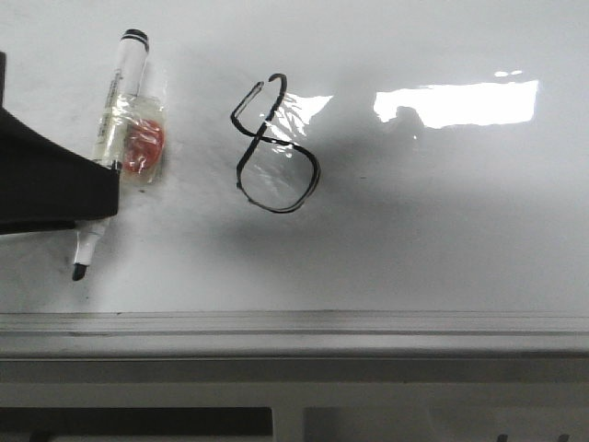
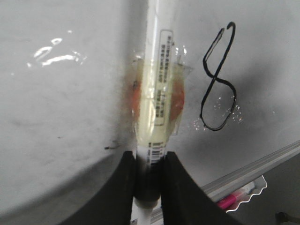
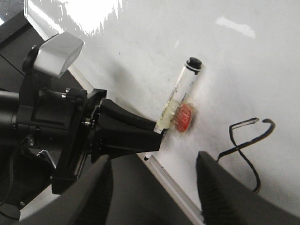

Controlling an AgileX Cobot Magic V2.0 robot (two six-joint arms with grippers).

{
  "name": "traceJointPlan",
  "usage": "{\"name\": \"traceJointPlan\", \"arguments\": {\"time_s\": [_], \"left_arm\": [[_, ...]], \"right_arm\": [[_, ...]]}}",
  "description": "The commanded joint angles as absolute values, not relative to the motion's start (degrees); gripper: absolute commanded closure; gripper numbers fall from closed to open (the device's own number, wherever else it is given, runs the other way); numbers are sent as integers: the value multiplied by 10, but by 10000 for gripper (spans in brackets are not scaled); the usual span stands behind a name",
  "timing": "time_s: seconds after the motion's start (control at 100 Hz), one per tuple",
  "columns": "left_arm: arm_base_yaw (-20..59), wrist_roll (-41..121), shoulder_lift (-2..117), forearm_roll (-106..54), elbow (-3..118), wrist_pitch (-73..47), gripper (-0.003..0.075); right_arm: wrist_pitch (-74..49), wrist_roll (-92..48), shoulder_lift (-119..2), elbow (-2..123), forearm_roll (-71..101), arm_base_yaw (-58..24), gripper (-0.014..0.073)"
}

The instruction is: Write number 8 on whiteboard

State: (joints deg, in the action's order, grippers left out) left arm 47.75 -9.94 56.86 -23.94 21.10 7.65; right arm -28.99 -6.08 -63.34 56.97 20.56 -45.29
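A black hand-drawn number 8 (image 1: 260,138) stands on the glossy whiteboard (image 1: 433,230), with a small angular upper loop and a rounder lower loop; it also shows as the number 8 (image 2: 213,80) and the number 8 (image 3: 241,146) in the wrist views. My left gripper (image 2: 150,159) is shut on a white marker (image 1: 118,101) wrapped in yellowish tape with a red-orange lump (image 1: 144,145). The marker's black tip (image 1: 80,270) points toward the edge rail, left of the figure. My right gripper (image 3: 153,161) hangs open and empty off the board's edge.
A grey metal edge rail (image 1: 294,324) runs along the board's near side. A pink marker (image 2: 229,200) lies below the rail. Bright glare (image 1: 456,101) sits right of the figure. The left arm's black body and grey camera housing (image 3: 58,54) stand beside the board.
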Motion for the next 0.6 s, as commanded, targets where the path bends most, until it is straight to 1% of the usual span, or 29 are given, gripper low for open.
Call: {"name": "traceJointPlan", "arguments": {"time_s": [0.0, 0.27, 0.36, 0.43, 0.46, 0.48, 0.53, 0.59], "left_arm": [[477, -106, 562, -252, 232, 107, 741], [477, -106, 562, -252, 233, 110, 740], [477, -106, 562, -252, 233, 111, 717], [477, -106, 563, -252, 233, 111, 640], [477, -106, 563, -252, 233, 110, 583], [477, -106, 563, -252, 233, 110, 558], [477, -106, 563, -252, 233, 110, 451], [477, -106, 563, -252, 233, 111, 360]], "right_arm": [[-260, -65, -620, 588, 206, -451, 251], [-276, -65, -620, 588, 206, -451, 251], [-277, -65, -620, 588, 206, -451, 251], [-277, -65, -620, 588, 206, -451, 251], [-277, -65, -620, 588, 206, -451, 251], [-277, -65, -620, 588, 206, -451, 251], [-277, -65, -620, 588, 206, -451, 251], [-277, -65, -620, 588, 206, -451, 251]]}}
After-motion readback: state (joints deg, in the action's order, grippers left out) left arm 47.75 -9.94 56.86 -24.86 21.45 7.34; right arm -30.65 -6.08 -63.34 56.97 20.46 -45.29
